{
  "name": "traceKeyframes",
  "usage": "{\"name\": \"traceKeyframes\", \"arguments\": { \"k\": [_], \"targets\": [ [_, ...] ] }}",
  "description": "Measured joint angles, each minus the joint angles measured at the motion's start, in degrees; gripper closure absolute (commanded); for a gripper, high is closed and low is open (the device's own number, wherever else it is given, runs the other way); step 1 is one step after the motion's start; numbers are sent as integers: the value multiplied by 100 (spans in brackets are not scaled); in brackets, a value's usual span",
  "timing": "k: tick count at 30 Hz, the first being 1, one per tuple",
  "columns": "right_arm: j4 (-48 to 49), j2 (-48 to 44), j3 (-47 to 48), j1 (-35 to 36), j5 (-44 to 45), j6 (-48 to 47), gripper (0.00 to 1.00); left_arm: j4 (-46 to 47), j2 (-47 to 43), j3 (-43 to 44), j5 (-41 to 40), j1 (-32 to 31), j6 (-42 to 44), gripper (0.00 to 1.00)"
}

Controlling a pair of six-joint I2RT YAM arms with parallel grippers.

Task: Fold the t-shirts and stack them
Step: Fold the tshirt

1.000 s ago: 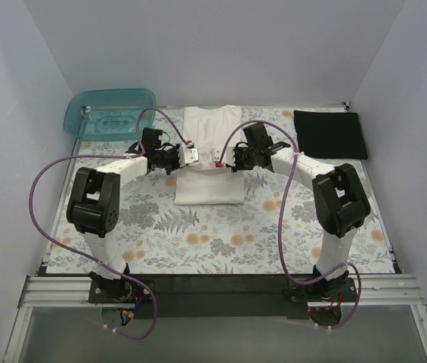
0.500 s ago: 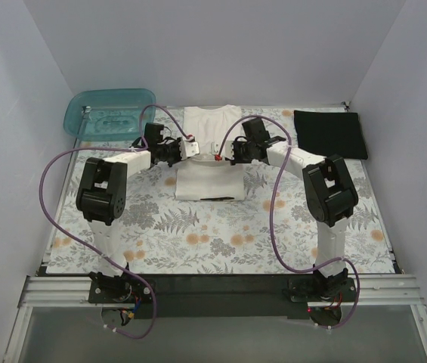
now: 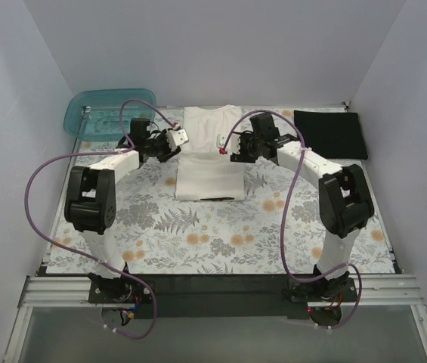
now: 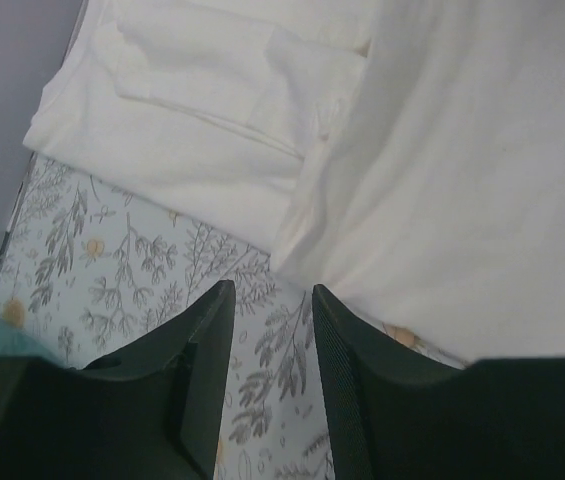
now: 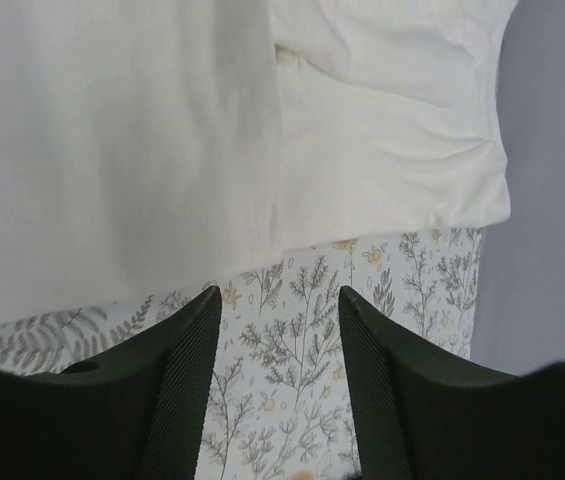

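Two arms reach out over the table. The left arm [image 3: 92,198] bends at its elbow and stretches toward the far middle. The right arm [image 3: 341,200] does the same from the other side, so the two arms almost mirror each other.

The left gripper [image 3: 177,137] hangs just beside the left edge of the cream-white t-shirt [image 3: 209,162]. Its two fingers [image 4: 207,370] stand a little apart and hold nothing. Only the floral cloth [image 3: 198,234] shows in the gap. The right gripper [image 3: 222,141] hangs over the right part of the same shirt. Its fingers stand wider apart, and they hold nothing too.

There are two t-shirts. The cream-white one lies at the far middle of the table, on the floral cloth, with its neck toward the back wall. In the wrist views a sleeve lies folded in on each side. The black t-shirt [image 3: 330,134] lies folded in a flat square at the far right, well apart from both grippers.

There is one teal tub [image 3: 111,111], at the far left corner. One floral cloth covers the table.
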Motion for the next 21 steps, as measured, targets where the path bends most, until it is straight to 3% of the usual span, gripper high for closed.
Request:
{"name": "traceKeyframes", "arguments": {
  "k": [4,11,16,21],
  "targets": [
    [-302,-844,-267,2,-201,356,56,-450,-911,-463,195,216,-332,66],
    [-726,-1462,-1014,369,-623,894,59,-970,-2269,-1779,785,-118,-437,66],
    [-1047,-1368,-1705,780,-643,994,60,-1263,-2380,-2627,767,-634,-153,65],
    [-984,-1106,-1888,863,-586,1036,60,-1182,-2286,-2697,713,-717,-94,65]
  ]
}}
